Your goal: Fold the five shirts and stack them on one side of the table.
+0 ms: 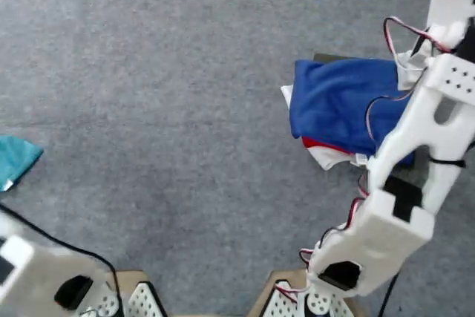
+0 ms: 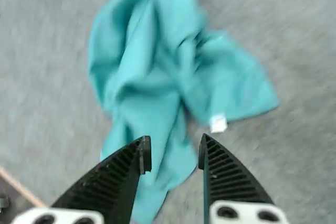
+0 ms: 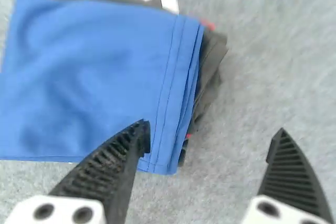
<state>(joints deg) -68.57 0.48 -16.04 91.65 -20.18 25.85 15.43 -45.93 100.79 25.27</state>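
Observation:
A crumpled teal shirt [image 2: 168, 77] lies on the grey table, at the table's left edge in the high view [image 1: 15, 157]. My left gripper [image 2: 174, 141] hovers over its near end, open, with nothing between the fingers. On the right side a folded blue shirt [image 1: 338, 102] tops a stack, with red [image 1: 323, 144] and white [image 1: 330, 157] shirts showing under it. The right wrist view shows the blue shirt [image 3: 89, 72] lying on a dark olive-grey shirt [image 3: 210, 66]. My right gripper [image 3: 212, 129] stands wide open above the stack's edge, holding nothing.
The grey felt table [image 1: 163, 109] stretches bare between the teal shirt and the stack. The right arm's white body [image 1: 415, 161] covers part of the stack in the high view. The arm bases [image 1: 297, 298] sit at the table's front edge.

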